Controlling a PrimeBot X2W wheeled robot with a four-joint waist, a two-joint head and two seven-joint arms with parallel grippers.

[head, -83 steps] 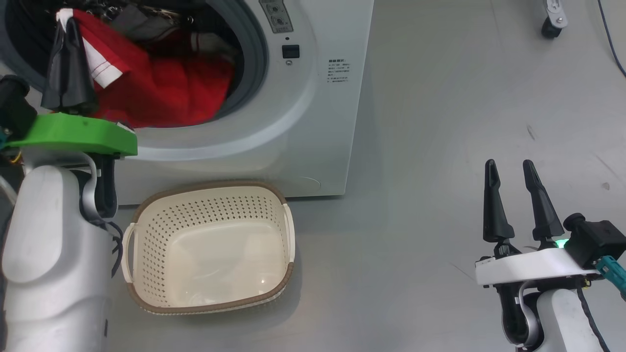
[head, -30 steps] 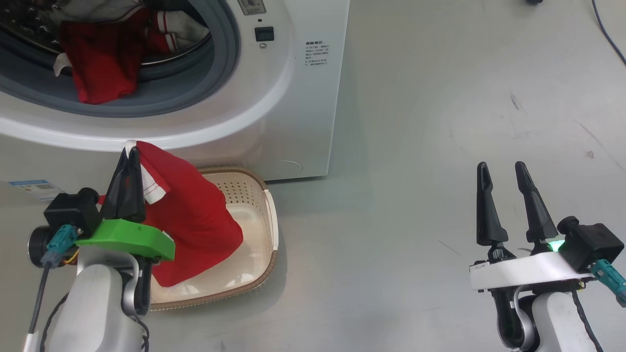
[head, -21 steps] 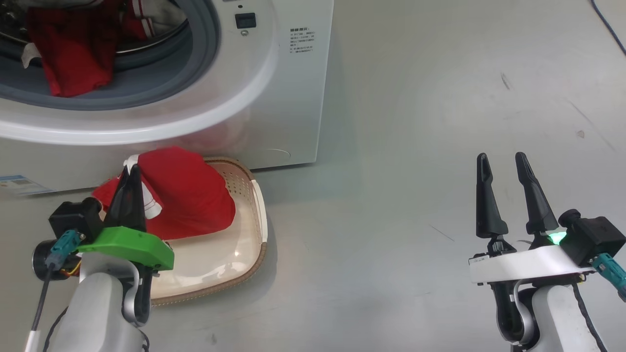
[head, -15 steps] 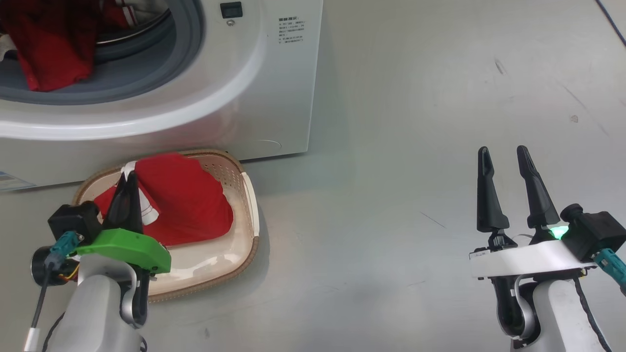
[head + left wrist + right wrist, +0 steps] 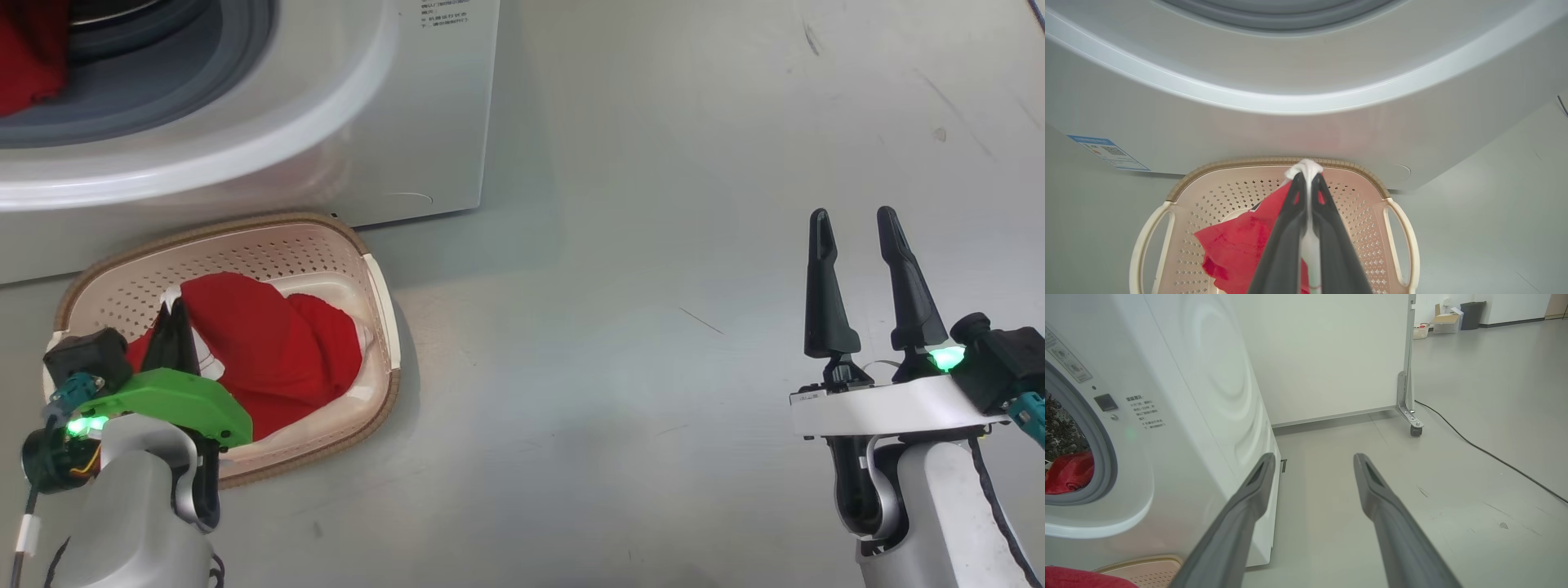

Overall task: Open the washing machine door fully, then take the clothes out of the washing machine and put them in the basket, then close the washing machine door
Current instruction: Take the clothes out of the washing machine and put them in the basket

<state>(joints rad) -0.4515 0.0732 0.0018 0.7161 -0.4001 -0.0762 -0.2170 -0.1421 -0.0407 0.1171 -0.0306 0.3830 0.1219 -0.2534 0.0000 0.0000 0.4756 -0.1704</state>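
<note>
Red garment (image 5: 269, 351) down in the basket (image 5: 245, 222), heaped across its middle, and pinched at a white trim (image 5: 1306, 167) by the left gripper (image 5: 175, 306). Clamped hard there: both dark fingers pressed together, a knot of white cloth squeezed out past the tips, just over the basket's far rim in the left wrist view. Spills red down and to the left of the fingers, onto the smooth bottom.

Basket on the grey floor (image 5: 612, 367), right in front of the washing machine (image 5: 408, 122), brown rim close under the white front panel; touching or not, cannot tell. Blue label sticker (image 5: 1110, 152) low on that panel, off to the left.

Second red piece (image 5: 1069, 473) lying inside the machine's mouth, against the grey rubber seal (image 5: 163, 90), also glimpsed at the top left corner of the head view.

Over on the other side, right gripper (image 5: 853, 214) spread wide and holding nothing, well apart from the basket, fingers pointing up the head view over the floor. Black cable (image 5: 1474, 445) trailing across the floor beyond it.
</note>
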